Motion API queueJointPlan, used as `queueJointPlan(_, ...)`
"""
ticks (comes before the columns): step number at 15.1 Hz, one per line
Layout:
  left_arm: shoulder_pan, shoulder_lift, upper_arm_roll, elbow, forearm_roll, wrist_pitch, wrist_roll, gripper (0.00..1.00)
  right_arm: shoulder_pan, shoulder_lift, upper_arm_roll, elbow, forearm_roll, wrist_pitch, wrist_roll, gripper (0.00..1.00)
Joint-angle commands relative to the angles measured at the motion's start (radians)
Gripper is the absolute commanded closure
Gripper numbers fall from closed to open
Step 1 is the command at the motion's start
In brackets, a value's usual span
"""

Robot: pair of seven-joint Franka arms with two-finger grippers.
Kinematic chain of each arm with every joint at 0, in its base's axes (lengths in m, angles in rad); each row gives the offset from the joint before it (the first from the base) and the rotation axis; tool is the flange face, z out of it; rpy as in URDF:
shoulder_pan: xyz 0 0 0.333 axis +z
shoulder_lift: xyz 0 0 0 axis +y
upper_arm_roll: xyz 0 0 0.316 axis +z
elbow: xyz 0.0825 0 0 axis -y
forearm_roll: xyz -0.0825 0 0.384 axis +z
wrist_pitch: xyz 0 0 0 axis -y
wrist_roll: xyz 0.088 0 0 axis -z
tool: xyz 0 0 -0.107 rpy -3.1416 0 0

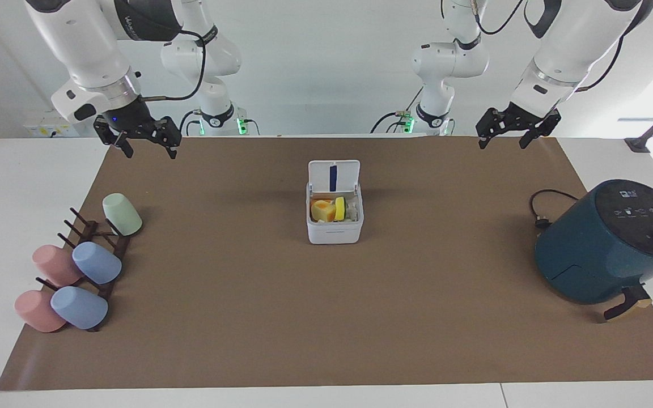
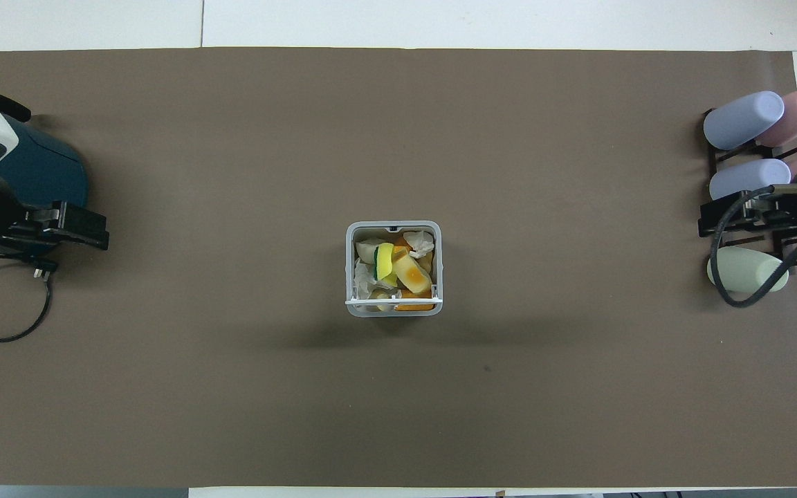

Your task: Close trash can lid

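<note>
The small white trash can [image 1: 335, 231] stands in the middle of the brown mat, filled with yellow, orange and white scraps. It also shows in the overhead view [image 2: 394, 226]. Its lid [image 1: 333, 175] stands upright at the edge nearest the robots, with the dark blue stripe of its underside showing. From above the lid [image 2: 394, 301] is seen edge-on. My left gripper [image 1: 502, 143] hangs open and empty in the air over the mat's edge toward the air fryer's end, and shows from above too [image 2: 59, 227]. My right gripper [image 1: 151, 152] hangs open and empty over the mat toward the cup rack's end [image 2: 744, 218]. Both are well apart from the can.
A dark teal air fryer [image 1: 604, 243] sits at the left arm's end of the table, with its black cable [image 1: 542, 209] looped on the mat. A dark rack [image 1: 105, 249] with several pastel cups sits at the right arm's end.
</note>
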Motion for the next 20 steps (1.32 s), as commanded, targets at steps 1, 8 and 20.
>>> queueJointPlan(1, -0.023, -0.017, -0.009, -0.031, -0.021, 0.004, -0.031, 0.00, -0.014, 0.004, 0.008, 0.009, -0.002, -0.011, -0.015, 0.00)
queueJointPlan(8, -0.385, -0.165, -0.010, -0.329, -0.049, 0.219, -0.410, 1.00, -0.014, 0.004, 0.008, 0.009, -0.002, -0.012, -0.015, 0.00)
queueJointPlan(20, -0.642, -0.008, -0.009, -0.392, -0.087, 0.559, -0.668, 1.00, -0.014, 0.004, 0.008, 0.009, -0.002, -0.011, -0.015, 0.00)
